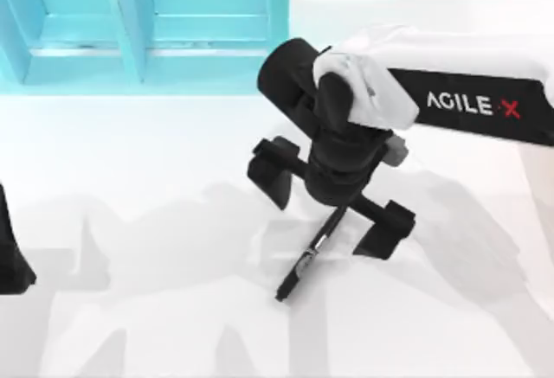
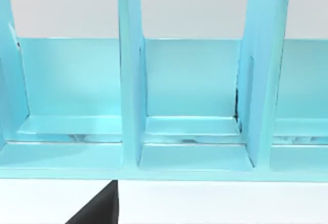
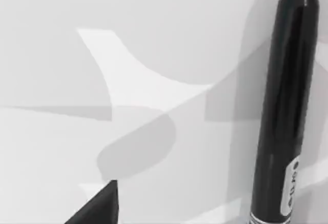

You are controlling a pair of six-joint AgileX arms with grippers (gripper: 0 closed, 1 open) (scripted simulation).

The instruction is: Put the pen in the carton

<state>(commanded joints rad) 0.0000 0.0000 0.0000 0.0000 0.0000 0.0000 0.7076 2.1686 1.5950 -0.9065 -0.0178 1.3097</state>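
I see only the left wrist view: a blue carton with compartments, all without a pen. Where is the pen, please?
Observer: The pen lies flat on the white table, near the middle, outside the carton.
Operator: Is some pincer close to it?
Observer: Yes. The right pincer hangs over the pen's end nearer the carton, fingers open, one on each side, apart from it.
Operator: And the other arm?
Observer: The left arm is parked at the table's left edge, far from the pen.
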